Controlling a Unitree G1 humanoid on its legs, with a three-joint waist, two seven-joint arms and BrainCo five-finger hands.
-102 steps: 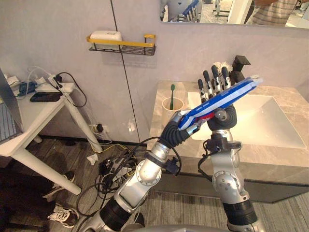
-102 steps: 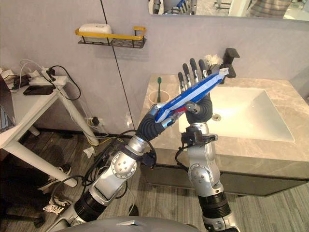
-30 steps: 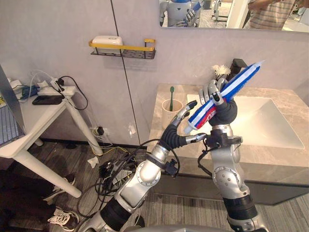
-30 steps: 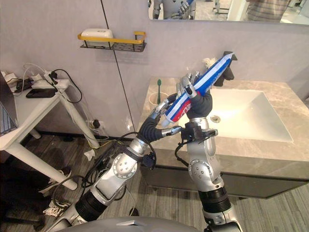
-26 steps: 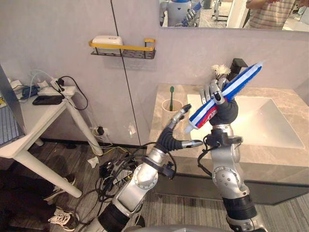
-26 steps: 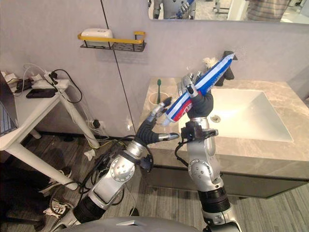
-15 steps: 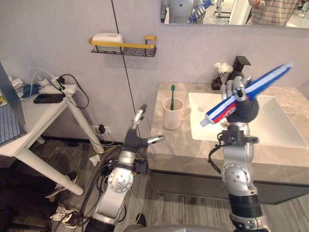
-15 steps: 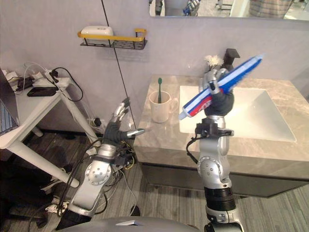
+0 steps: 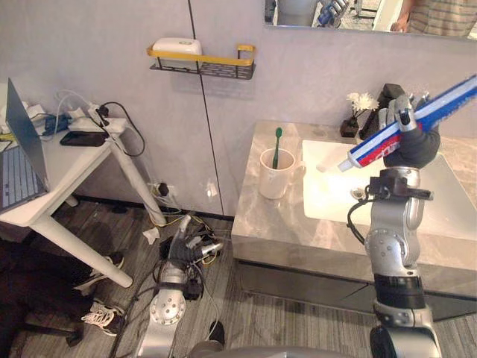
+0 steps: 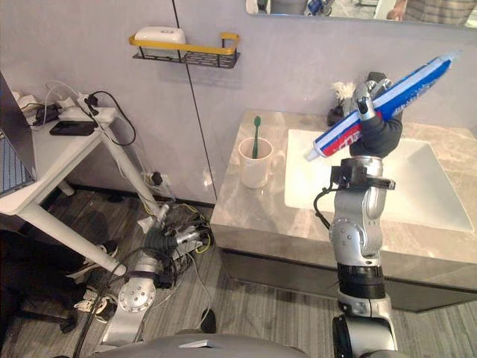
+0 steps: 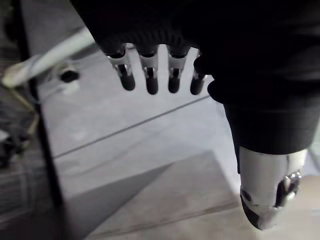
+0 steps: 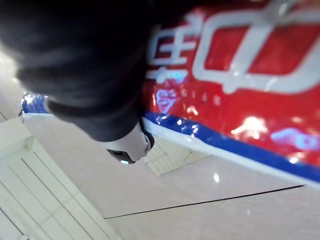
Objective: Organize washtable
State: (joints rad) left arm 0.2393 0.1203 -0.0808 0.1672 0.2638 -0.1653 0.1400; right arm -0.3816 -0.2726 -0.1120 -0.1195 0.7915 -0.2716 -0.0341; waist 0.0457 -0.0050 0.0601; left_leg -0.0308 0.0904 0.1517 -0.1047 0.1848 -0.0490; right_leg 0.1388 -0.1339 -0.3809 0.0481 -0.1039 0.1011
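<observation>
**Washroom corner: toothpaste tube held up over the basin**

Fingers (image 9: pixel 401 110) of the right hand (image 10: pixel 373 128) are curled round a toothpaste tube (image 10: pixel 417 79), gripping it toward its red, capped end. The tube is tilted. Its white cap is low and points toward the cup, and its flat blue-and-white tail is high toward the mirror (image 9: pixel 373 11). It is up in the air above the white basin (image 9: pixel 328 190) and touches nothing but the hand. In the right wrist view the red and blue side of the tube lies against the palm. What looks like the thumb tip rests along its edge, though the view is too close to be sure.

The left hand (image 9: pixel 182 250) is held out level, well above the floor, to the left of the stone desk's left end. Its fingers (image 11: pixel 150 80) are straight and loosely spread, holding nothing.

The basin is sunk into the stone desk (image 9: pixel 253 224). A white cup (image 9: pixel 274 173) stands between the desk's left edge and the basin's left rim, with a green toothbrush (image 9: pixel 276 145) upright in it. At the desk's back edge, just beside the raised hand, a small dark vase holds white flowers (image 9: pixel 363 101).

On the wall to the left, a yellow-railed wire shelf (image 9: pixel 201 61) carries a white soap box (image 9: pixel 177 46). Farther left, a white desk (image 9: pixel 67 171) holds a dark phone (image 9: pixel 82 138) near its back edge and an open laptop (image 9: pixel 19 156) at its front.
</observation>
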